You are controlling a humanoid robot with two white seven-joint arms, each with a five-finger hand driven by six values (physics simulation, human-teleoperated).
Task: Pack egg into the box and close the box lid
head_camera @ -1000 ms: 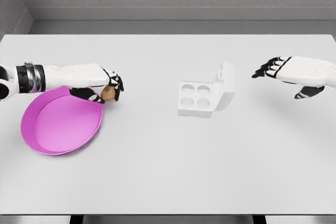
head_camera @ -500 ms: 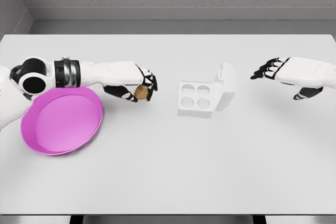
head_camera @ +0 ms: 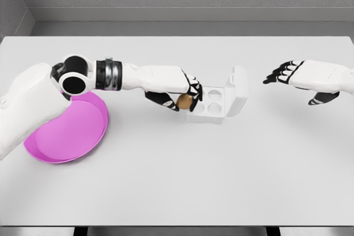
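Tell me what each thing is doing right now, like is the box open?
Egg: held in the left robot hand, at the box's left edge, not in a cup yet.
Box: open, lid up, visible cups empty.
Pink plate: empty.
Right robot hand: open, holding nothing, raised right of the box.

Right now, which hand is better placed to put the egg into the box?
Left. The left hand already grips the egg at the open box's left edge; the right hand hovers empty beyond the raised lid.
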